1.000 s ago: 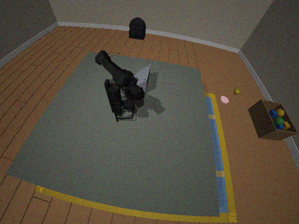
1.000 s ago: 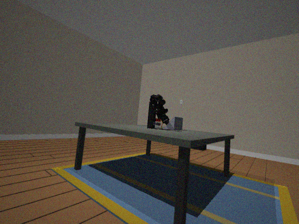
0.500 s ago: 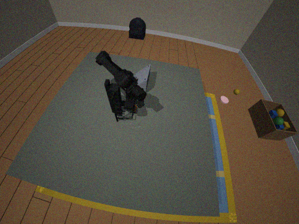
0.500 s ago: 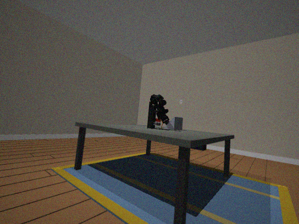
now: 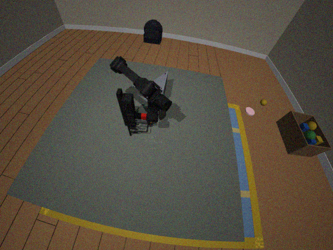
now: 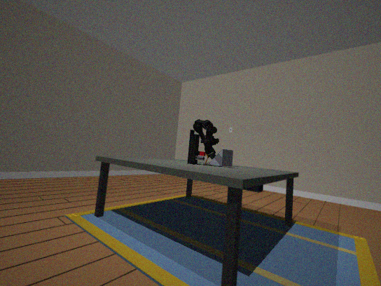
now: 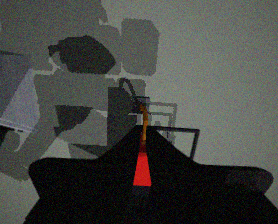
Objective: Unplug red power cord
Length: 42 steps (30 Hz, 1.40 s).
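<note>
Tabletop: rectangular slab, uniform grey-green, across the centre of the top view. Floor: orange-brown planks, dark seam lines. Flat rectangular rug: blue field, yellow border and tan cross stripes, lower right of the top view. Open-topped box: brown, right edge of the top view; contents blue, green and yellow. Small round disc: plain pink, upper left of the box.
</note>
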### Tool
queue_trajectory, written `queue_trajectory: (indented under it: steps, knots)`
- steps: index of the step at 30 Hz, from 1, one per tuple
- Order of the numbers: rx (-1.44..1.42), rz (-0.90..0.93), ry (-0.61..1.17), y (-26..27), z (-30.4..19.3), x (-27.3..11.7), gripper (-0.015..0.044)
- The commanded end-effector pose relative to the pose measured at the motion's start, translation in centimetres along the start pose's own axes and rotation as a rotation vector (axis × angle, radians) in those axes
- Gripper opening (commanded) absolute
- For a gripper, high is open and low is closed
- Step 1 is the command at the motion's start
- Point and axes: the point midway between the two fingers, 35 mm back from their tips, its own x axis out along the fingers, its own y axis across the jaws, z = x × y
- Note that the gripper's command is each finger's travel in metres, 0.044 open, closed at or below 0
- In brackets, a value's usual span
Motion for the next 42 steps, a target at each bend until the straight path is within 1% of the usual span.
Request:
queue_trajectory:
  steps: [1,5,22,42]
  knots:
    - [0.008,0.006,-0.001,-0.1,-0.4,0.2,0.0053]
    - [0.008,0.006,-0.001,-0.1,-0.4,0.2,0.0157]
    - [0.0,0.003,0.006,-0.1,-0.4,-0.6,0.016]
    - [-0.001,0.003,0.007,-0.1,-3.5,-0.6,0.016]
